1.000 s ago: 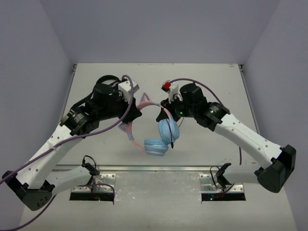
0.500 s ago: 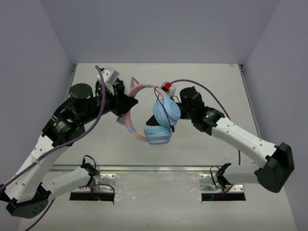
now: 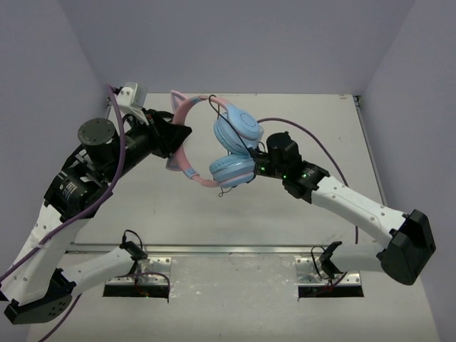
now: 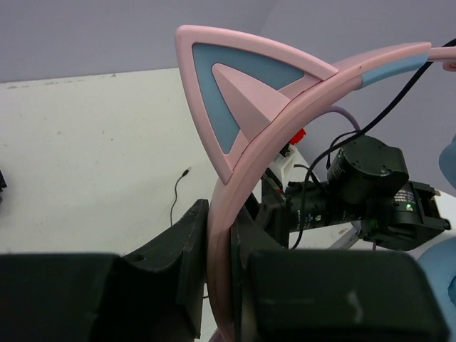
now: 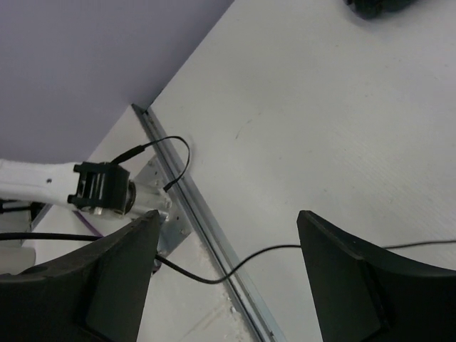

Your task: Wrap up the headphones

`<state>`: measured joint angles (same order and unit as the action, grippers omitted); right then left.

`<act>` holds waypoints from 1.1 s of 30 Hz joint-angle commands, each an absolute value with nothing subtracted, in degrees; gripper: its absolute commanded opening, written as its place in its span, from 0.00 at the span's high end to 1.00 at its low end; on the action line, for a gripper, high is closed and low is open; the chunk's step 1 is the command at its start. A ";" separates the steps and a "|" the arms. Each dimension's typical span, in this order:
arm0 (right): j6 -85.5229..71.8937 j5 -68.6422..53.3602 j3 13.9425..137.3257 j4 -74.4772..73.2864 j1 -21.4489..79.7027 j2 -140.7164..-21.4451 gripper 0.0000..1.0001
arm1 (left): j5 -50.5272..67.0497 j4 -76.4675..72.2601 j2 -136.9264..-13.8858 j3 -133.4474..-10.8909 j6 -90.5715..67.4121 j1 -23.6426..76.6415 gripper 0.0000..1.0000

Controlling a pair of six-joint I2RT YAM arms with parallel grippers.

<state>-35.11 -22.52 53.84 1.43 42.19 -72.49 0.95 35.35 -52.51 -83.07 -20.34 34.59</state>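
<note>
Two arms, one pair of headphones held off the bench

Up in the air: the headphones (image 3: 214, 146) hang above the middle of the bench (image 3: 313, 121), between the two arms. The headband (image 4: 299, 107) is smooth pink plastic, a thin curved hoop. On it stands a triangular cat ear (image 4: 228, 92), pink rim with a light blue inset. The two round, smooth, light blue earcups (image 3: 237, 128) sit one nearer than the other, on the right arm's side. The left gripper (image 4: 219, 239) has its black jaws clamped tight on the headband just below the ear. The right gripper (image 5: 229, 221) has its jaws apart, with a thin black cable showing between them and matte white bench below. A thin black cable (image 3: 226, 187) loops under the nearer earcup. The left wrist view shows a thin lead (image 4: 177, 196) with a small plug lying on the bench; whether it is the same cable I cannot tell. In the way, the right arm's purple hose (image 4: 345, 114) arcs just behind the headband. A metal rail (image 3: 235, 249) edges the bench on the near side. Lilac walls (image 3: 235, 43) close in left, far and right. The left wrist rides near the left wall, and the widest stretch of bench shows right of the headphones
</note>
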 commanded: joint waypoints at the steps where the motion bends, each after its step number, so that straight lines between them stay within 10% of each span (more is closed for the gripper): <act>1: -38.05 -11.71 53.61 0.36 42.45 -71.02 0.20 | -0.26 30.06 -51.86 -86.66 -24.61 35.24 1.00; 9: -35.52 0.97 55.02 -9.76 40.53 -65.23 0.03 | -5.00 32.34 -50.98 -87.89 -25.75 35.16 1.00; 16: -28.22 -23.23 42.65 3.22 36.83 -54.59 0.03 | -9.14 36.30 -52.21 -90.70 -26.45 35.24 1.00; 33: -33.92 -31.29 53.34 18.89 40.07 -76.89 0.12 | -16.78 44.47 -54.76 -98.00 -34.53 35.16 1.00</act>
<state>-32.56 -29.89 49.28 10.55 38.61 -74.87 -14.87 48.14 -55.79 -94.63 -29.47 34.59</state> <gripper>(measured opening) 0.884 0.128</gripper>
